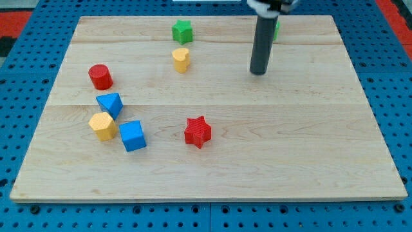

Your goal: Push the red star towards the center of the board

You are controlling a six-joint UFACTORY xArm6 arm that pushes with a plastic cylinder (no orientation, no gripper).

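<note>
We see a pale wooden board (pixel 212 161) with visible grain, smooth and matt. The red star (pixel 197 131) looks like ridged matt plastic. Our rod looks dark and matt.

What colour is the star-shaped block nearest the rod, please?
Red, seen in the camera view, just below the view's middle.

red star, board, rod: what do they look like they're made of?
Red star: uniform solid colour, matte with faint ridged lines on the sides, so probably plastic, possibly printed; painted wood can't be ruled out.
Board: light wood, grain and plank seams visible, satin unpainted finish.
Rod: dark, smooth, slight sheen, likely plastic or coated metal. My tip sits toward the view's top right of the star, well apart.
</note>
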